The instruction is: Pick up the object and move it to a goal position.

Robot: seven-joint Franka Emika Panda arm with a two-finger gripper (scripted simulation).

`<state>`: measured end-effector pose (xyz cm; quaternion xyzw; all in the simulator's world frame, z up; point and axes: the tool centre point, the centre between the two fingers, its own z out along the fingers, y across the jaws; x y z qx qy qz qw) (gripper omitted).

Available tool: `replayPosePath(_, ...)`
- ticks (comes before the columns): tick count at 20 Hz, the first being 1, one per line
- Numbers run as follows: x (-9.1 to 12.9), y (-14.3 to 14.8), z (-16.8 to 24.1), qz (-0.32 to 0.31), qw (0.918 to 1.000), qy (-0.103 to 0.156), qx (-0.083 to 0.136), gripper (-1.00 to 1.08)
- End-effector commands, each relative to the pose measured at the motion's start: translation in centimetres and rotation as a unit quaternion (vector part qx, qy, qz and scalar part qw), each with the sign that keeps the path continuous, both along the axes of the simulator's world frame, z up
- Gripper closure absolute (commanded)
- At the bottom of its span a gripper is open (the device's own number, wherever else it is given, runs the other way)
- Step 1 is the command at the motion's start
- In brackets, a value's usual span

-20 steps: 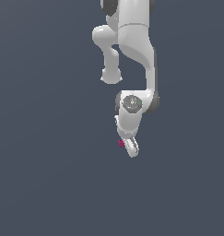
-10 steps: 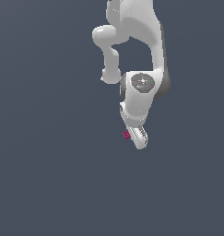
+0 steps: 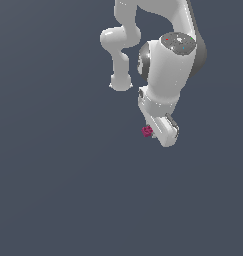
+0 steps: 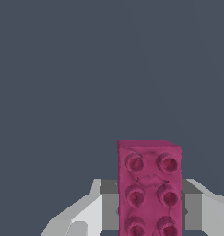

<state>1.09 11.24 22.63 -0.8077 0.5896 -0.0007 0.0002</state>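
Observation:
The object is a small magenta-pink brick [image 4: 149, 184] with round studs on top. In the wrist view it sits squarely between my two grey finger pads [image 4: 109, 207], which press on its long sides. My gripper [image 4: 149, 209] is shut on it. In the exterior view the brick [image 3: 147, 131] pokes out beside the white gripper [image 3: 155, 131], most of it hidden behind the hand, which hangs in the air over the dark ground.
Only a flat dark blue-grey floor [image 3: 58, 190] shows around the arm. The white arm's links [image 3: 168, 65] fill the upper middle of the exterior view.
The arm has risen and come closer to the exterior camera, carrying the brick with it. The grip on the brick has stayed the same.

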Motion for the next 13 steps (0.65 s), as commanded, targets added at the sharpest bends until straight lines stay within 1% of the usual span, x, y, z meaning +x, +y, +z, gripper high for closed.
replayPosePath(1,0.0,0.4,2.1,0.0,1.0,0.001,0.0,1.08)
replayPosePath(7,0.2,1.2,5.1,0.0,1.0,0.001,0.0,1.08)
replayPosePath(13,0.3,1.5,6.1,0.001,1.0,0.001,0.0,1.08)
